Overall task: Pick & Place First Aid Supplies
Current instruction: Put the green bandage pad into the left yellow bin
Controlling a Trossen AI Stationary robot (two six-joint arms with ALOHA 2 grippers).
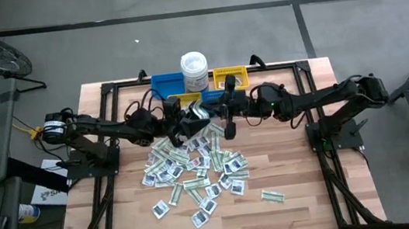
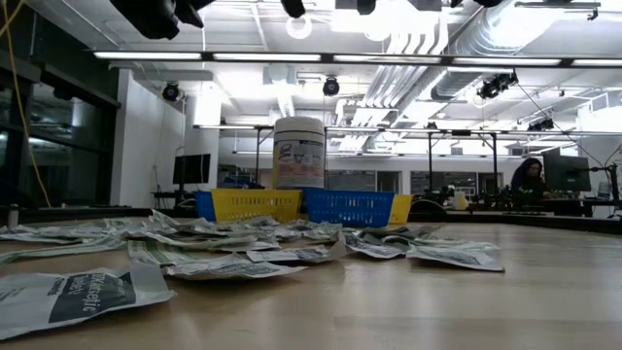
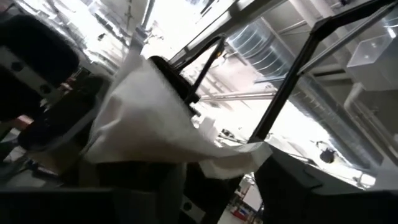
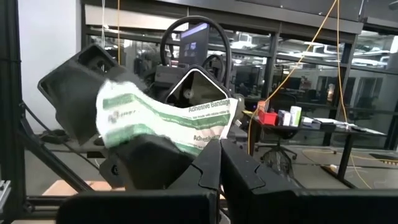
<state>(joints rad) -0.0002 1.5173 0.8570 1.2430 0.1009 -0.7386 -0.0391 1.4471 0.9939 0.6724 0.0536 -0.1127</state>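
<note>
these first aid packets (image 1: 196,170) are thin paper, nearly weightless and limp, so i judge they will flop and crease, slide over each other, and tear if pulled hard; the best hold is a pinch on one short end, well onto the paper, not on a corner. most of them lie in a loose heap on the bench (image 1: 302,212) in front of the blue bin (image 1: 168,84), the yellow bin (image 1: 231,74) and the white tub (image 1: 194,70), with one green-and-white strip (image 1: 272,195) lying apart. both my arms are raised above the back of the heap, close together. my right gripper (image 4: 219,148) is closed to a narrow pinch on the end of an adhesive bandage strip (image 4: 168,121), which bends away from the fingers and rests against my left arm's gripper. my left gripper (image 1: 178,133) has its fingers still partly open, closing on a pale packet (image 3: 149,124) that droops in folds across its own camera.
</note>
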